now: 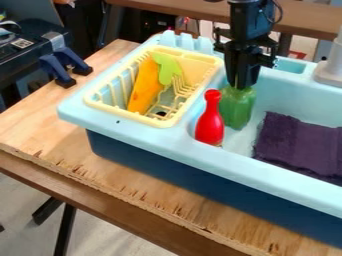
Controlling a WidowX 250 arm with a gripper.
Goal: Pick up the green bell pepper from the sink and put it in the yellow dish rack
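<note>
Label first: a small pale sticker [21,43] with dark marks sat on the black equipment [23,75] at upper left, its print too small to make out. Gripper [242,86] came down from the top edge, right of centre, low over the sink [270,182], its tip right at the top of a green see-through container [238,107]. Couldn't tell whether the claw was clenched on it or released; the overlap hid the contact and the container's upper end. Container was upright in the basin, toward its left side, bottom partly hidden. Red bottle [210,125], bowling-pin shape, stood just beside it on the near side, its base partly hidden by the rim. Dark purple cloth [294,142] lay to the right in the basin, cut off by the right edge. Pale fixture [330,67] at upper right, also cut off. Yellow rack [120,113] was set into the left part of the light blue top, with an orange piece [142,89] and a lime green piece [166,69] leaning inside, the two overlapping. Wooden table [60,140] under everything, two dark blue clamps [57,67] near its far left edge. Background stuff behind the table was partly hidden, hard to name.
</note>
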